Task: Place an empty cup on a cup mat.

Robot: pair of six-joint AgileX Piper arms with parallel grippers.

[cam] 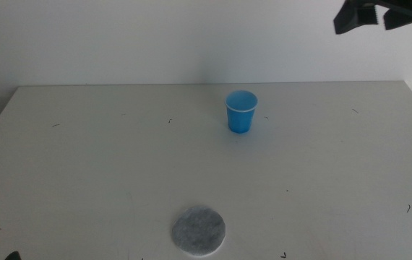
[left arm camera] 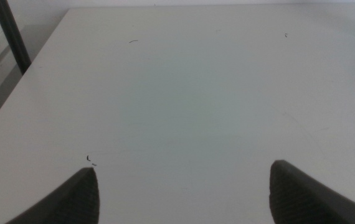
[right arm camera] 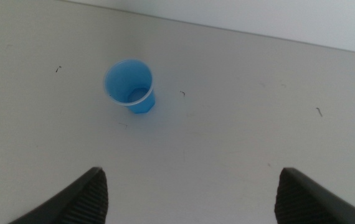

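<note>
**rig_op:** Going big to small from my remote seat. The table (cam: 105, 159) is one flat matte off-white slab, smooth, peppered with tiny dark scuffs. Behind it there's a plain pale wall (cam: 155, 36).

**benchlurker:** And the arms?

**rig_op:** Two. The right gripper (right arm camera: 190, 193) hangs high above the table's far right part; in the middle view it's just a dark angular lump cut off by the top corner. Its wrist cam shows two dark rounded jaws spread wide, nothing between them, looking down at the cup. The left gripper (left arm camera: 184, 193) is parked low over the near left part of the table, jaws also wide apart and empty. The middle view only catches a dark sliver of it at the bottom edge.

**benchlurker:** Task stuff?

**rig_op:** One cup (cam: 241, 111), one cup mat (cam: 198, 231). The cup is small, bright blue, tapered, thin whitish rim, blue inside, looks like thin plastic. It's standing upright on the bare table toward the far side, a bit right of centre, and the right wrist view looks straight into it: empty. The mat is a flat round disc, mottled grey like felt or stone, pale edge, lying near the front edge of the table, well apart from the cup, with nothing on it.

**benchlurker:** Anything murky?

**rig_op:** The left wrist cam has a sliver of blue clipped at the frame edge, probably the cup, and a dark slanted pole (left arm camera: 12, 37) beside the table that I can't identify.
</note>
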